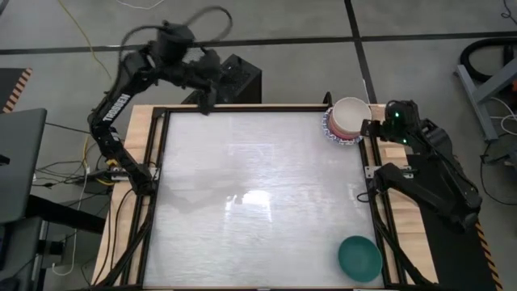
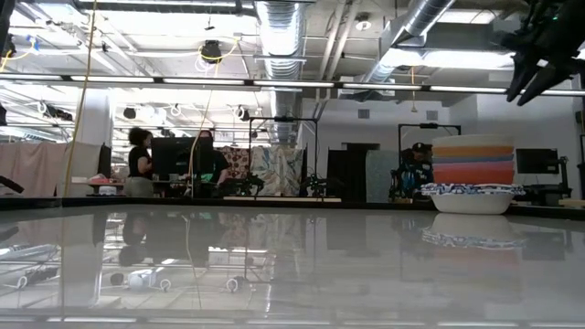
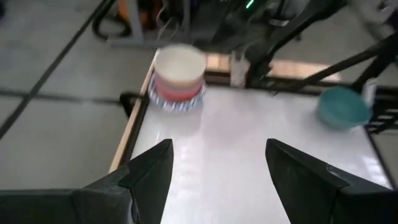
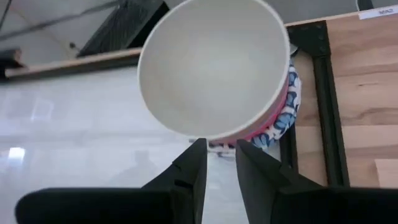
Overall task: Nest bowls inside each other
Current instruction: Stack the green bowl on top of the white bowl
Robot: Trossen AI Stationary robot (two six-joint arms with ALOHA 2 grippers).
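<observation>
A stack of several nested bowls (image 1: 349, 120) stands in the table's far right corner. A cream bowl (image 4: 214, 68) is on top, and a white bowl with a blue pattern (image 2: 473, 196) sits at the bottom on the table. One teal bowl (image 1: 359, 259) sits alone near the right front corner, mouth up. My right gripper (image 4: 219, 152) hovers just right of the stack and above it, tilted down. Its fingers are a narrow gap apart with nothing between them. My left gripper (image 3: 217, 162) hangs open over the table's far edge at the left, and shows in the high view as well (image 1: 206, 101).
A black frame rail (image 1: 373, 174) and a wooden border run around the glossy white table top. A black box (image 1: 238, 77) stands behind the far edge. People and desks show in the room beyond. The middle and left of the table top lie bare.
</observation>
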